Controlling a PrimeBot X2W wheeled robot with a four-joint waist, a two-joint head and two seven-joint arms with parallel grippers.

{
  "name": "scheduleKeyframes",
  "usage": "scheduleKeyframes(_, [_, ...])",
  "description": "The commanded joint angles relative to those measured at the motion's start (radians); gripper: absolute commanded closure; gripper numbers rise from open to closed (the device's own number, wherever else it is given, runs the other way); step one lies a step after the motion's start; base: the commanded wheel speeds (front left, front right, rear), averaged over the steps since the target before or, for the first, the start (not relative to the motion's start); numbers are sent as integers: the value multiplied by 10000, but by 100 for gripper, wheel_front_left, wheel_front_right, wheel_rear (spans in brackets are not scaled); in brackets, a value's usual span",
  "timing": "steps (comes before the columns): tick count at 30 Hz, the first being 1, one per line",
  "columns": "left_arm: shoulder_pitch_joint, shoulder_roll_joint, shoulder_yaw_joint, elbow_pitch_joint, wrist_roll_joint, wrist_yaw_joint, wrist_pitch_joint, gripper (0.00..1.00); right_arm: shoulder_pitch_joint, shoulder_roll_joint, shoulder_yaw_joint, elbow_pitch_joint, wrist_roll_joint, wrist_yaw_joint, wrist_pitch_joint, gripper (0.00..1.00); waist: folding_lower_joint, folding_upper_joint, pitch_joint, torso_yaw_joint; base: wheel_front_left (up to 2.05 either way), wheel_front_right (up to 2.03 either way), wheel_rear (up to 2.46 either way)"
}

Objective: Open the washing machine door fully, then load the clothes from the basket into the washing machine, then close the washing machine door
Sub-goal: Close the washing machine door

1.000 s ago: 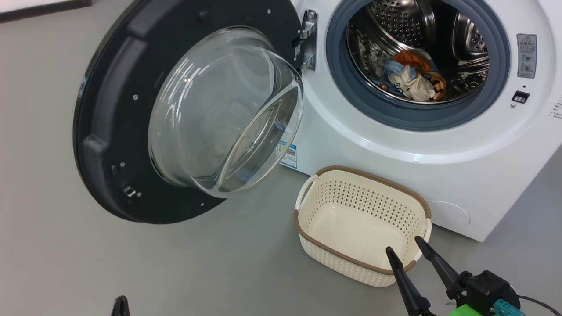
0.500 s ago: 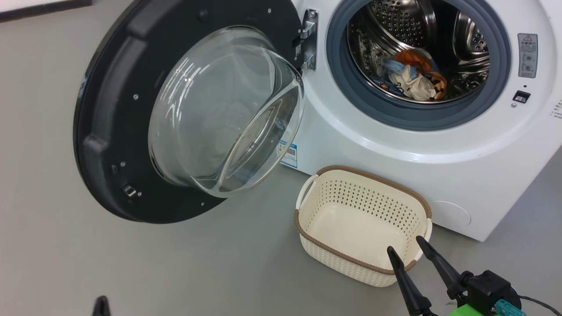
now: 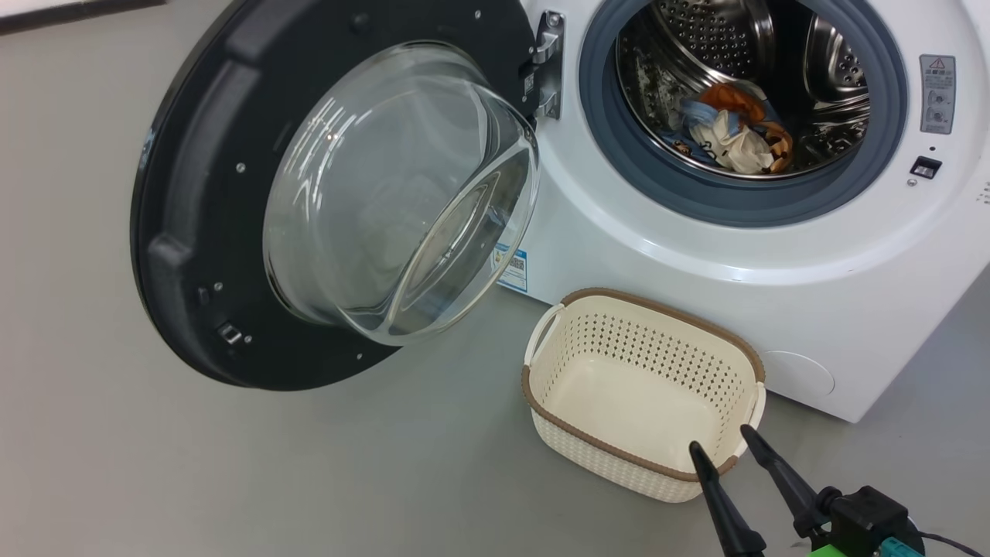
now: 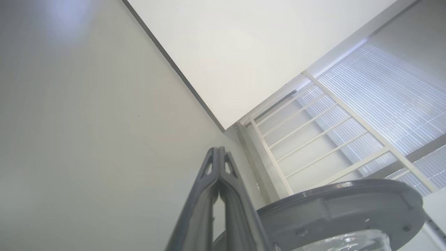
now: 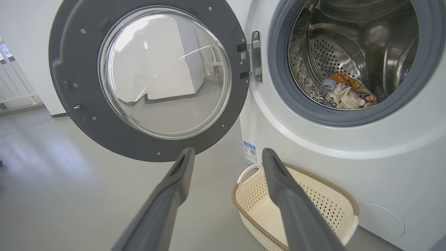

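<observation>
Standing at the right of the head view, the one washing machine (image 3: 696, 255) is cut off along its top and right side. It is a white front-loader with a steel drum (image 3: 696, 46) ringed by a grey-blue seal (image 3: 619, 155), and it has a small blue sticker (image 3: 510, 269) low on its front. Its single door (image 3: 186, 193) hangs wide open to the left on a metal hinge (image 3: 549, 66). The door's dark grey inner face and bulging glass bowl (image 3: 402, 193) face the camera, and its top edge is out of frame.

One cream perforated basket (image 3: 603, 458) with a brown rim and two handles sits empty on the grey floor (image 3: 309, 464), just in front of the machine. One bundle of clothes (image 3: 731, 143), light blue, orange and cream, lies low in the drum, its prints too small to make out.

Of the two grippers, the right gripper (image 3: 720, 439) hovers with its fingers spread apart and holds nothing. Its fingertips cross the basket's near corner and its body is cut off by the lower edge. In its wrist view the left gripper (image 4: 218, 150) has its fingers pressed together with nothing between them, beside the door's rim.
</observation>
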Motion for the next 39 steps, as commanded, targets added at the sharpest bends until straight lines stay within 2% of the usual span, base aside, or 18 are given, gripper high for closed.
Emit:
scheduleKeyframes(1, [-830, 150, 658, -268, -694, -61, 28, 100, -69, -62, 109, -293, -46, 16, -49, 0, 0, 0, 44, 27, 0, 0, 0])
scheduleKeyframes(4, [-1771, 362, 1398, -73, -1900, 137, 417, 100, -11, -95, 63, -363, -89, 16, -49, 0, 0, 0, 221, 52, 0, 0, 0])
scheduleKeyframes(11, [-3985, 1971, 2261, 1667, -3361, 774, 1671, 100, 58, -250, -123, -479, -148, 16, -49, 0, 0, 0, 653, 41, 0, 0, 0])
scheduleKeyframes(13, [-4590, 2477, 2374, 2356, -3473, 883, 1801, 100, -11, -345, -119, -518, -155, 16, -49, 0, 0, 0, 809, -18, 0, 0, 0])
scheduleKeyframes(16, [-5601, 2830, 2491, 3327, -3997, 943, 2143, 100, -93, -444, -137, -535, -144, 16, -49, 0, 0, 0, 985, -89, 0, 0, 0])
scheduleKeyframes(20, [-6758, 2992, 2626, 4403, -4633, 994, 2461, 100, -192, -527, -116, -547, -145, 16, -49, 0, 0, 0, 1238, -169, 0, 0, 0])
scheduleKeyframes(25, [-7651, 2939, 2746, 5215, -5302, 754, 2880, 100, -316, -655, -70, -560, -148, 16, -49, 0, 0, 0, 1602, -277, 0, 0, 0])
scheduleKeyframes(31, [-7844, 2914, 2708, 5613, -5488, 498, 3152, 100, -498, -904, -49, -551, -140, 16, -49, 0, 0, 0, 1949, -504, 0, 0, 0])
scheduleKeyframes(39, [-7850, 3040, 2406, 6062, -5893, 41, 4450, 100, -599, -1152, -84, -532, -107, 16, -49, 0, 0, 0, 2110, -953, 0, 0, 0])
